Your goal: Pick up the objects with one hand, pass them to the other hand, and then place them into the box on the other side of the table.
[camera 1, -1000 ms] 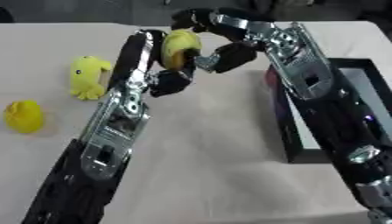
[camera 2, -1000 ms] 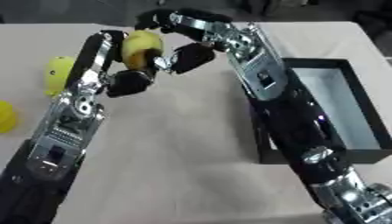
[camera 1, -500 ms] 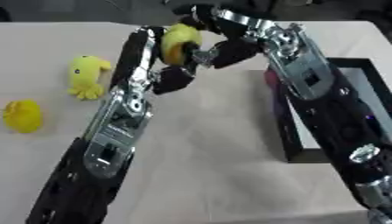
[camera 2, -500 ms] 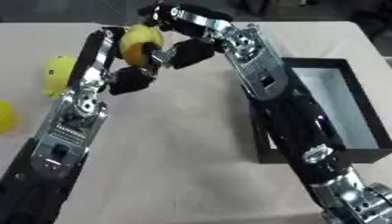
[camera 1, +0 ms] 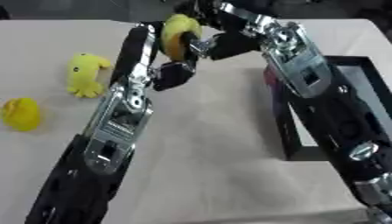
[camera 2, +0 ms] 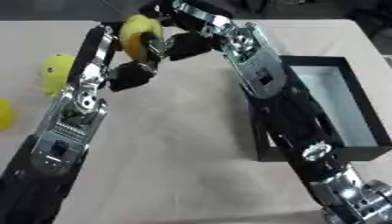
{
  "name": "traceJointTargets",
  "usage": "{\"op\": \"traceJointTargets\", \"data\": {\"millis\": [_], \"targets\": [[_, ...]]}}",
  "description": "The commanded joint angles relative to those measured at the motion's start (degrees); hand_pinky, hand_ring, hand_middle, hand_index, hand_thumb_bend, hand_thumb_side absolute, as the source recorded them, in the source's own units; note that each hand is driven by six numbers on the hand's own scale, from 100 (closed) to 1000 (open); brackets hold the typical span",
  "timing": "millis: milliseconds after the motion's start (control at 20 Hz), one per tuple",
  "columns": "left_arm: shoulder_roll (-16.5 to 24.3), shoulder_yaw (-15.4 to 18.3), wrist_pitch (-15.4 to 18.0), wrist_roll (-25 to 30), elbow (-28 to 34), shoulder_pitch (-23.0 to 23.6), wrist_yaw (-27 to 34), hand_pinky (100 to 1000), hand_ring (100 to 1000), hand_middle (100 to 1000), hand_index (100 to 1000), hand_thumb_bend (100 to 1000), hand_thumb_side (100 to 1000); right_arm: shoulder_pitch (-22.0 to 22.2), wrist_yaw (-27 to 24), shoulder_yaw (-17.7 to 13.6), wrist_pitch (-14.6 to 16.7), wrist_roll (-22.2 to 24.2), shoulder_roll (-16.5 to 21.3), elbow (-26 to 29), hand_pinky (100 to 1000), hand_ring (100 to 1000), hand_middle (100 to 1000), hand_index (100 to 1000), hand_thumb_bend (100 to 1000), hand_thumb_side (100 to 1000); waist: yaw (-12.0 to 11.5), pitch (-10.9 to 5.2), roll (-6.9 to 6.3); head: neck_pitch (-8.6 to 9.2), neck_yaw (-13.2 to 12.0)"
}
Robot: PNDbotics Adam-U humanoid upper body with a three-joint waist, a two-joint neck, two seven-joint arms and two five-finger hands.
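Plush, rounded and bright yellow, the toy (camera 1: 177, 34) in transit sits high over the far middle of the surface (camera 1: 214, 148), caught between both hands. The left hand (camera 1: 171, 72) is just beneath it with dark fingers curled; whether they touch the toy I cannot tell. The right hand (camera 1: 222, 41) presses in from the other side, its fingers wrapped against the toy's flank. Both arms are black with silver joints and meet in an arch.

Two more soft yellow toys lie on the left: a limbed one (camera 1: 84, 74) and a small blob-shaped one (camera 1: 21, 113) near the edge. The box (camera 2: 337, 111), black-walled with a pale floor, rests at the right side. The surface is a plain, matte beige sheet; beyond its far edge the room is dark.

Compared with a second ago, the toy and the two hands have risen slightly and shifted toward the far edge.
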State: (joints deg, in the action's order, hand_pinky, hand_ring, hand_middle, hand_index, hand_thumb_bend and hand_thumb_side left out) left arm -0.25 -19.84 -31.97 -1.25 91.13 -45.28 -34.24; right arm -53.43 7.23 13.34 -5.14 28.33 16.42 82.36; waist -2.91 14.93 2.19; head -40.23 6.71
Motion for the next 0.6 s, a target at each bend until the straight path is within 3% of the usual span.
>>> {"op": "traceJointTargets", "data": {"millis": [50, 200, 600], "targets": [[-0.3, -0.1, 0.3, 0.5, 1.2, -0.8, 0.6, 855, 688, 625, 907, 445, 163, -0.8, -0.5, -0.1, -0.1, 0.6, 1.3, 1.2, 974, 1000, 898, 499, 100, 201, 0.0, -1.27, 0.59, -0.19, 0.3], [-0.2, 0.0, -0.2, 1.7, 0.5, -0.6, 0.4, 869, 720, 660, 929, 570, 219, -0.7, -0.8, -0.2, -0.1, 1.5, 1.5, 1.6, 976, 1000, 898, 502, 100, 201, 0.1, -1.25, 0.55, -0.06, 0.4], [0.4, 0.8, -1.9, 3.2, -0.5, 0.1, -1.4, 874, 734, 675, 951, 581, 253, 0.0, -2.3, -0.7, -1.2, 4.0, 2.3, 2.1, 982, 1000, 900, 510, 100, 202, 0.2, -1.25, 0.49, 0.70, 1.6]]}}
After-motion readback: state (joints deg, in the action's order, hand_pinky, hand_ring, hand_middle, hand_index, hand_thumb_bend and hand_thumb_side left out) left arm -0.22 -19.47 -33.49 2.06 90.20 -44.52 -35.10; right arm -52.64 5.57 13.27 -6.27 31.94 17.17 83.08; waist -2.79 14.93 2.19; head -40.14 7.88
